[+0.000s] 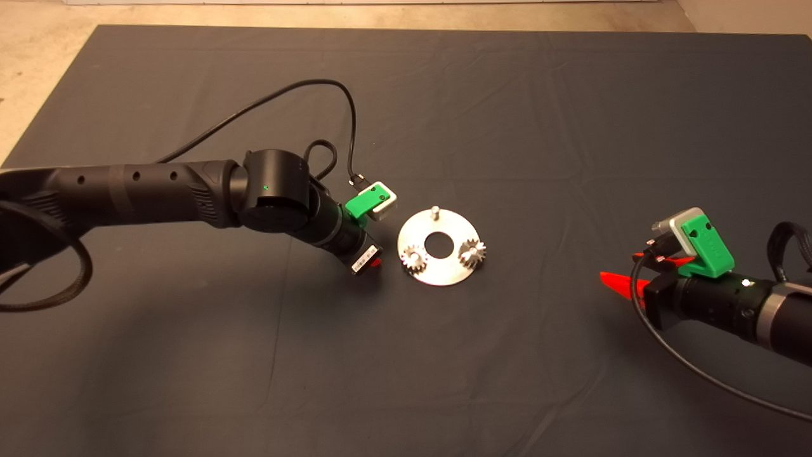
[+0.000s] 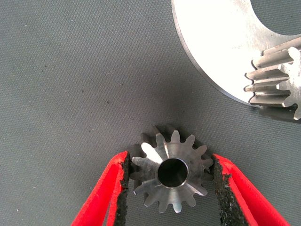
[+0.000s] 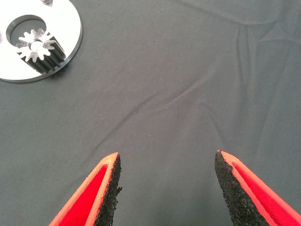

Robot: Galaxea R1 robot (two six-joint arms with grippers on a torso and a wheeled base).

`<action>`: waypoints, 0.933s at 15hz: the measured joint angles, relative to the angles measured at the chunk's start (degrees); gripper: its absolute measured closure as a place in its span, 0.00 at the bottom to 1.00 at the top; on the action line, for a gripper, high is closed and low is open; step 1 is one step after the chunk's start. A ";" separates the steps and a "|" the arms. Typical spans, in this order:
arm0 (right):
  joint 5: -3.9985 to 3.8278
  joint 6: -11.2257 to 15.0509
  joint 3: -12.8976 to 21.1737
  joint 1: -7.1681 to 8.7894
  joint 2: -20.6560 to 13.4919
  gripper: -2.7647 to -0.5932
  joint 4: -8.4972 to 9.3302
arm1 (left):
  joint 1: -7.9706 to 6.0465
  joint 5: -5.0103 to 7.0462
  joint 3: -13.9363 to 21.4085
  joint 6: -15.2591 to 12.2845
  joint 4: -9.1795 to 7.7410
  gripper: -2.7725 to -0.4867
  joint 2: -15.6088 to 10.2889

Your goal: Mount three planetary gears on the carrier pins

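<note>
The silver disc (image 1: 438, 273) lies mid-mat. Two planetary gears (image 1: 413, 258) (image 1: 472, 251) sit on its near pins. The far carrier pin (image 1: 435, 210) stands bare. My left gripper (image 1: 374, 261) is low over the mat just left of the disc. In the left wrist view this gripper (image 2: 171, 157) is shut on the third gear (image 2: 170, 173), its pads against the teeth on both sides, with the disc's edge (image 2: 216, 42) close by. My right gripper (image 1: 618, 266) waits at the right, open and empty (image 3: 167, 155), facing the disc (image 3: 70, 28).
The left arm's black cable (image 1: 285, 95) loops over the mat behind it. The mat's far edge meets a beige floor (image 1: 38, 38) at the back left.
</note>
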 joint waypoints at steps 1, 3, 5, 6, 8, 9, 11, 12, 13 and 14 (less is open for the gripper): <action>0.00 0.00 0.00 0.00 0.00 0.59 0.00 | 0.00 -0.02 0.00 0.00 -0.02 0.74 0.00; 0.00 0.00 0.00 0.00 0.00 0.59 0.00 | 0.00 -0.02 0.00 0.00 -0.02 0.76 0.00; 0.00 0.00 0.00 0.00 0.00 0.59 0.00 | 0.15 -0.12 0.00 0.00 0.09 0.77 -0.02; 0.00 0.00 0.00 0.00 0.00 0.59 0.00 | 0.17 -0.20 0.00 0.00 0.17 0.78 0.00; -0.01 0.00 0.00 0.00 -0.02 0.59 0.00 | 0.17 -0.19 0.00 0.00 0.17 0.80 -0.02; -0.01 0.00 0.00 0.00 -0.02 0.59 0.00 | 0.17 -0.17 0.00 0.00 0.17 0.80 -0.02; 0.02 0.00 0.00 0.00 -0.22 0.59 0.00 | 0.17 -0.20 0.02 0.00 0.31 0.81 -0.05; 0.00 0.00 0.00 0.00 -0.38 0.59 0.00 | 0.20 -0.17 0.02 0.02 0.37 0.82 -0.04; -0.01 0.00 0.00 0.04 -0.44 0.59 0.00 | 0.20 -0.17 0.02 0.01 0.41 0.83 -0.02; 0.02 0.00 0.00 0.19 -0.44 0.59 0.00 | 0.20 -0.17 0.02 0.02 0.42 0.83 -0.02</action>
